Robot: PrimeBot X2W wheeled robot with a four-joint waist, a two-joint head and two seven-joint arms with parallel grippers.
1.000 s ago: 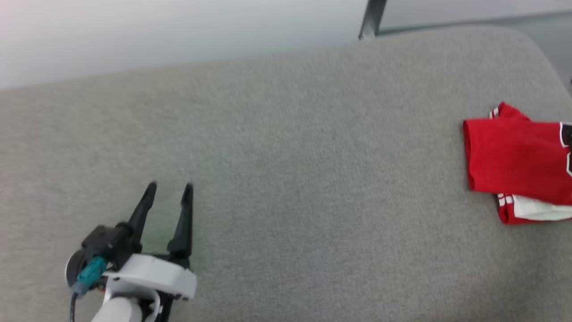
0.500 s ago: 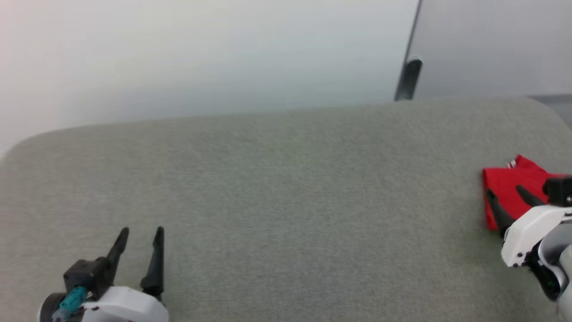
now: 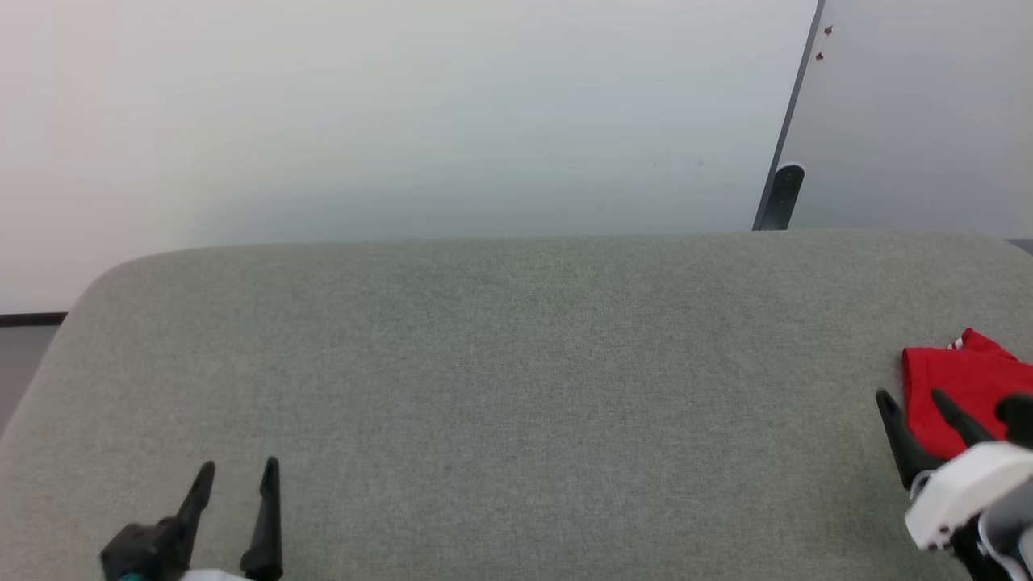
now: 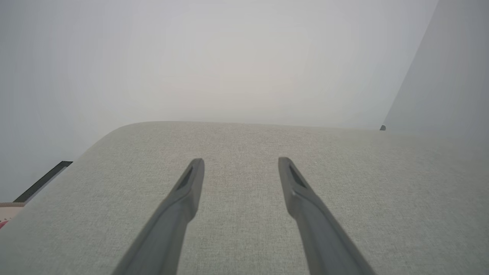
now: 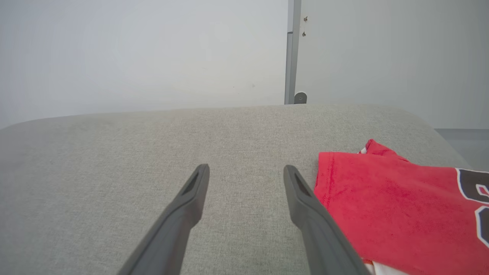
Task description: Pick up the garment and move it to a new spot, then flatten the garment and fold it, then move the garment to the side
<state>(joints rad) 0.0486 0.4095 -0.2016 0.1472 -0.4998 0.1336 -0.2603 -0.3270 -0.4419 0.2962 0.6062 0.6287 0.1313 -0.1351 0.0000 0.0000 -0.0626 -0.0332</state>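
Pale wall [image 3: 403, 121] across the back, plain but for a dark line toward the right, and I've got the grey fabric-covered counter [image 3: 516, 363] running nearly the full width below it, with rounded corners at the far edge.

Garment next: the red jersey shirt [image 3: 960, 387] lies folded flat on the counter's right end, cut off by the right edge of my head view. On the right wrist camera I can see its left hem, a bit of black, white-outlined print at the far right and a sliver of white cloth at the bottom.

Right pincer [image 3: 910, 397] is spread wide, nothing between the fingers. It sits at the shirt's left edge, one finger over bare counter and the other crossing in front of the red cloth. I can't tell whether that finger touches the fabric.

Left pincer [image 3: 239, 468] is at the lower left, well apart from the shirt, also spread wide with nothing in it, fingers pointing over bare counter.

Smallest thing: a short dark stub [image 3: 787, 198] behind the counter's far edge, at the foot of a dark line running up the wall.
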